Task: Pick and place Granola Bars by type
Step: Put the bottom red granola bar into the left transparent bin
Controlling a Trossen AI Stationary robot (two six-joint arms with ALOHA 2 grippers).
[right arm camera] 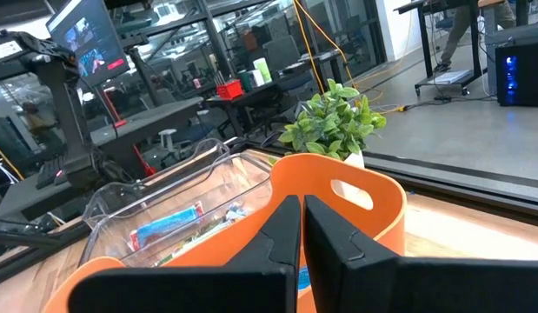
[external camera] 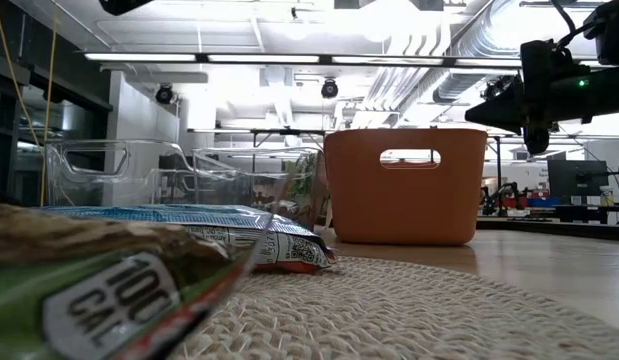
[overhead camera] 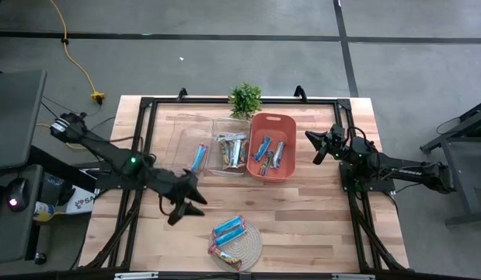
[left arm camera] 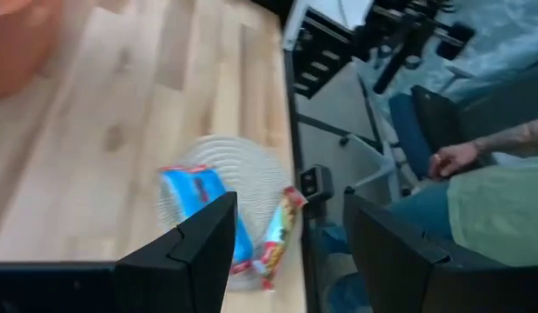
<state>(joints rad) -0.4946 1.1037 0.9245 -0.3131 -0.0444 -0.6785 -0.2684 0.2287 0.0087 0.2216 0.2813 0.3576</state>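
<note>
Now the left gripper [overhead camera: 195,204] hangs with its fingers partly open and nothing between them, above bare wood just beside the round woven mat [overhead camera: 249,245] at the worktop's front edge. Two blue granola bars [overhead camera: 229,229] and a brown-gold one (partly overhanging) lie on that mat. More bars fill the clear bins [overhead camera: 195,123] and orange basket [overhead camera: 273,121] toward the back edge. Beside the basket, the right gripper [overhead camera: 316,144] is pinched closed, empty.

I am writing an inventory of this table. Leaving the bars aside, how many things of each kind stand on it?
Clear bins: 2
Orange basket: 1
Round mat: 1
Plant: 1
Total: 5
</note>
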